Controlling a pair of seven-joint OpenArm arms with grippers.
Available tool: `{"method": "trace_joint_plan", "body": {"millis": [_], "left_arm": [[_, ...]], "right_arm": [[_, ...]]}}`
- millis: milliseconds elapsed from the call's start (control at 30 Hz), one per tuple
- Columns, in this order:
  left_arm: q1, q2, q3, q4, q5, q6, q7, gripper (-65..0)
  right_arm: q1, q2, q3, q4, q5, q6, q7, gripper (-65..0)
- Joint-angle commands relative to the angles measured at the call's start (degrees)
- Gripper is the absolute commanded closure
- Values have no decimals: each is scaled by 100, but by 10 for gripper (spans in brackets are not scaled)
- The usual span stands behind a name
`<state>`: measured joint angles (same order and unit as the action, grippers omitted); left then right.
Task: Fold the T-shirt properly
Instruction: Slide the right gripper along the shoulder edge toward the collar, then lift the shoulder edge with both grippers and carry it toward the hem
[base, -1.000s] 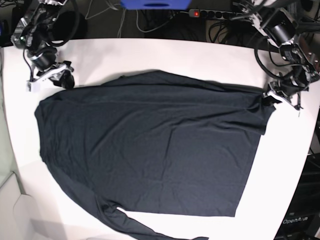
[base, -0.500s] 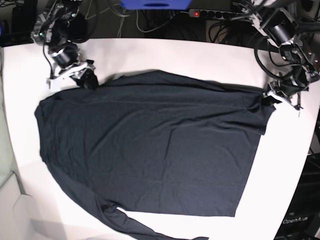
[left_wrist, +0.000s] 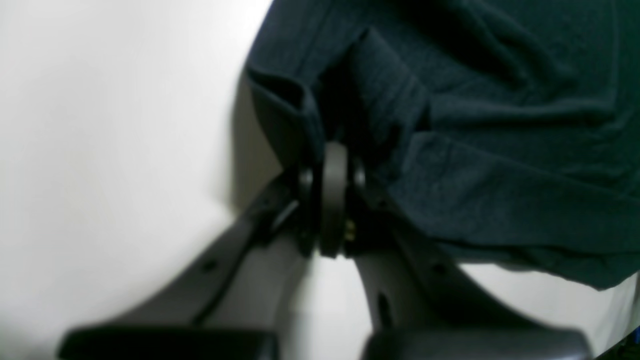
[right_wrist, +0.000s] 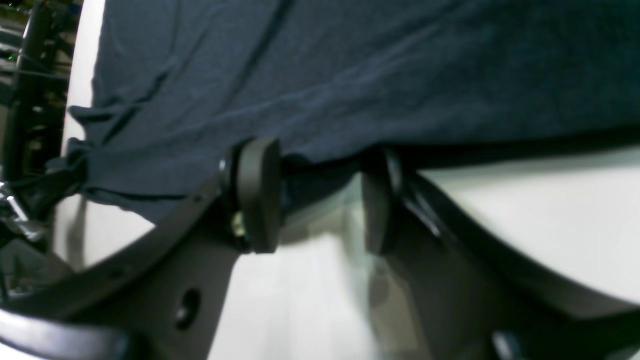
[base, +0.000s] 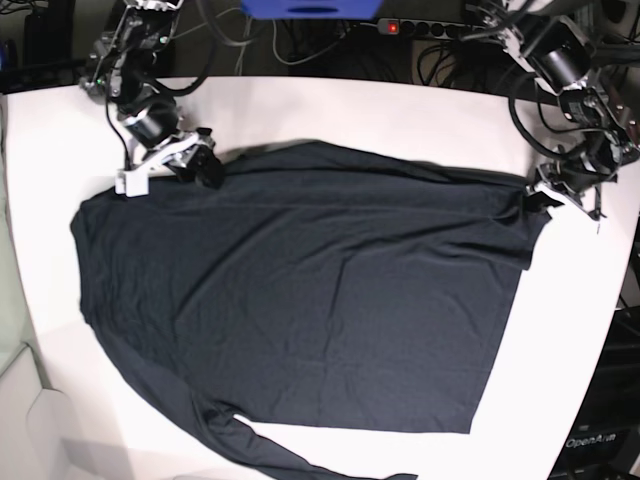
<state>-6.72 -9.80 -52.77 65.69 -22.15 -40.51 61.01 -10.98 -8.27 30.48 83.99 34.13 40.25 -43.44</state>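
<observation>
Lying spread across the white table (base: 350, 105), the T-shirt (base: 300, 290) is flat and dark, its body filling most of the middle and one long sleeve trailing off toward the near edge. Bare tabletop runs as a wide band along the far side and as narrower strips at both ends. At the shirt's end on the base view's right, the left gripper (left_wrist: 334, 165) has its jaws pressed together, pinching a bunched fold at the fabric's corner, with the table's edge near behind it. On the opposite side, the right gripper (right_wrist: 320, 195) sits at the shirt's far edge with its jaws spread apart; the hem lies just between and above the pads (right_wrist: 257, 195), and whether cloth touches them is unclear. White surface shows under both grippers.
</observation>
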Motion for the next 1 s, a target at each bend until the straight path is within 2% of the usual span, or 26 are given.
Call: {"method": "trace_joint_plan", "body": {"millis": [0, 100, 167, 333, 400, 667, 967], "left_arm": [[-9, -44, -2, 29, 233, 51, 180, 0], [-9, -44, -2, 29, 233, 51, 206, 0], [-9, -44, -2, 29, 233, 51, 206, 0], [-9, -44, -2, 37, 198, 51, 215, 0], [-18, -44, -2, 37, 189, 51, 224, 0], [-378, -44, -2, 46, 189, 51, 233, 0], [-862, -44, -2, 46, 233, 51, 461, 0]], "right_arm": [[83, 5, -63, -60, -103, -25, -144, -280], [171, 23, -72, -350, -103, -25, -126, -277], [241, 40, -72, -473, -103, -25, -126, -244], [311, 58, -72, -464, -103, -25, -135, -47], [311, 120, -72, -464, -103, -25, -170, 0], [259, 287, -116, -16, -103, -25, -170, 0], [426, 498, -661, 547, -112, -25, -320, 0]]}}
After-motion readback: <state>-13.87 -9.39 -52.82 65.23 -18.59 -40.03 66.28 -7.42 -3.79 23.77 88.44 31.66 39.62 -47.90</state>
